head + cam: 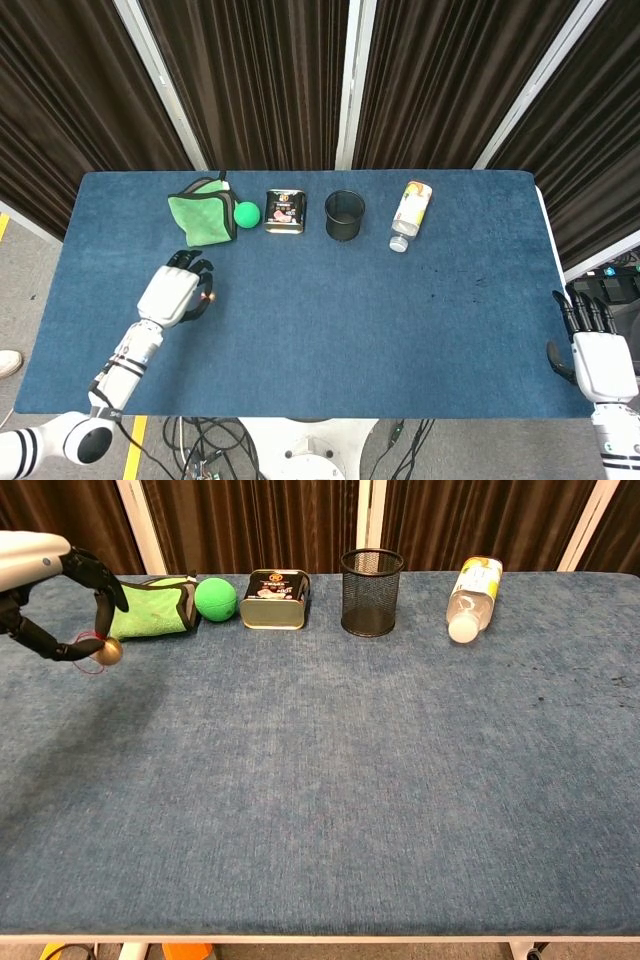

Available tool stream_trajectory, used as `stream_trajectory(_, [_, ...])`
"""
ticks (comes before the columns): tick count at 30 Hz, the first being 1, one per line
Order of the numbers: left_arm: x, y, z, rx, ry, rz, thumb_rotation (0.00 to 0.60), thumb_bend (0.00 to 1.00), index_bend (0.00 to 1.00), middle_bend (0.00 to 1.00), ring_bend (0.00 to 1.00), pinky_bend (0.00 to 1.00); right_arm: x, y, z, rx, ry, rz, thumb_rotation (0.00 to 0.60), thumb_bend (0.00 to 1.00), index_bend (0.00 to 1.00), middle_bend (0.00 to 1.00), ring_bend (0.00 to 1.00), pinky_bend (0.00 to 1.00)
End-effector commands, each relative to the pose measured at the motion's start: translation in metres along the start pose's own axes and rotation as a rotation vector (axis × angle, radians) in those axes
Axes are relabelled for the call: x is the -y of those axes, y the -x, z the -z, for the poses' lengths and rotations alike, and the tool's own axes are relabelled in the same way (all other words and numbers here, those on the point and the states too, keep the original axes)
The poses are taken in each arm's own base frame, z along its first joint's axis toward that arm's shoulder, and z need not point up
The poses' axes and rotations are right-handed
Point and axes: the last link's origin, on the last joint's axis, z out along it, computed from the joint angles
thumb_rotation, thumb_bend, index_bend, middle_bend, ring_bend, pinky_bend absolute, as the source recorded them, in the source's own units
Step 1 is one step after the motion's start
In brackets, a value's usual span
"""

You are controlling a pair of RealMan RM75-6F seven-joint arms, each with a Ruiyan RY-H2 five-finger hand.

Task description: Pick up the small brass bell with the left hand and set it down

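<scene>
My left hand (174, 292) hovers over the left part of the blue table and pinches the small brass bell (110, 652) with its red loop, held above the cloth surface. In the head view the bell (209, 297) peeks out at the hand's right side. The chest view shows the left hand (62, 598) at the far left, fingers curled around the bell. My right hand (597, 350) hangs off the table's right front corner, fingers straight and apart, holding nothing.
Along the back stand a folded green cloth (202, 217), a green ball (247, 213), a small tin (285, 211), a black mesh cup (344, 215) and a lying plastic bottle (411, 214). The blue table (330, 330) stretches in front of them.
</scene>
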Motion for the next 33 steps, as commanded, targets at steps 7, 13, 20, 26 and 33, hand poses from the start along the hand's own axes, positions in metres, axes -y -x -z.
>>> stream_trajectory(7, [0.006,0.004,0.002,0.03,-0.099,0.074,0.6,0.46,0.63,0.28,0.12,0.14,-0.002,-0.001,0.0,-0.004,0.004,-0.003,0.6,0.38,0.0,0.0,0.0,0.0])
stream_trajectory(13, [-0.021,-0.018,0.008,0.043,0.085,0.126,0.6,0.46,0.62,0.28,0.12,0.15,0.001,0.001,0.001,0.002,-0.009,-0.004,0.6,0.38,0.0,0.0,0.0,0.0])
stream_trajectory(20, [0.018,-0.014,-0.003,0.022,-0.102,0.171,0.6,0.46,0.62,0.29,0.12,0.15,-0.004,-0.001,0.0,-0.004,0.009,-0.005,0.6,0.38,0.0,0.0,0.0,0.0])
stream_trajectory(26, [-0.042,-0.028,0.02,0.162,0.177,0.468,0.6,0.46,0.61,0.28,0.12,0.14,0.001,0.002,0.0,0.01,-0.007,0.001,0.6,0.38,0.0,0.0,0.0,0.0])
stream_trajectory(33, [0.031,-0.029,-0.004,-0.16,-0.111,-0.128,0.6,0.46,0.62,0.3,0.12,0.12,-0.001,0.001,0.0,0.008,-0.001,0.001,0.6,0.38,0.0,0.0,0.0,0.0])
